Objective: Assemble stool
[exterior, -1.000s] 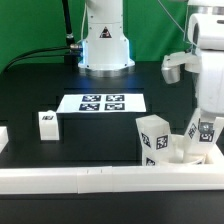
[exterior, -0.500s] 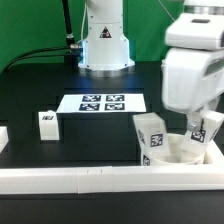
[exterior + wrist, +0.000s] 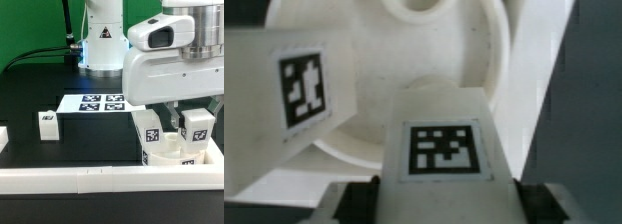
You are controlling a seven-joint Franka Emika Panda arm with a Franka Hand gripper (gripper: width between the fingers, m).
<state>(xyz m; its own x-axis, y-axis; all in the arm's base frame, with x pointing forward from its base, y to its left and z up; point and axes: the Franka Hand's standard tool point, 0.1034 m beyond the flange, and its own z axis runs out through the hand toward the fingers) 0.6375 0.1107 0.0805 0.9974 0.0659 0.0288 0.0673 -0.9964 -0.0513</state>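
The round white seat (image 3: 188, 157) lies at the exterior view's right, against the front rail. Two tagged leg blocks stand in it. My gripper (image 3: 196, 119) is over the right one (image 3: 197, 128), with a finger on each side of it. In the wrist view my gripper (image 3: 450, 205) is shut on this leg (image 3: 446, 150), dark fingers (image 3: 361, 203) pressed to its sides. The seat (image 3: 429, 55) lies beyond it. The other standing leg (image 3: 150, 136) is just beside it (image 3: 299, 85). A third, loose leg block (image 3: 46, 123) stands on the table at the exterior view's left.
The marker board (image 3: 100, 102) lies flat in the middle of the black table. A long white border rail (image 3: 60, 179) runs along the front edge. The robot base (image 3: 104, 45) stands at the back. A white piece (image 3: 3, 137) shows at the left edge.
My hand has turned about the right leg and now fills the exterior view's upper right. The leg's tag has shifted slightly. The seat and the other standing leg have turned too.
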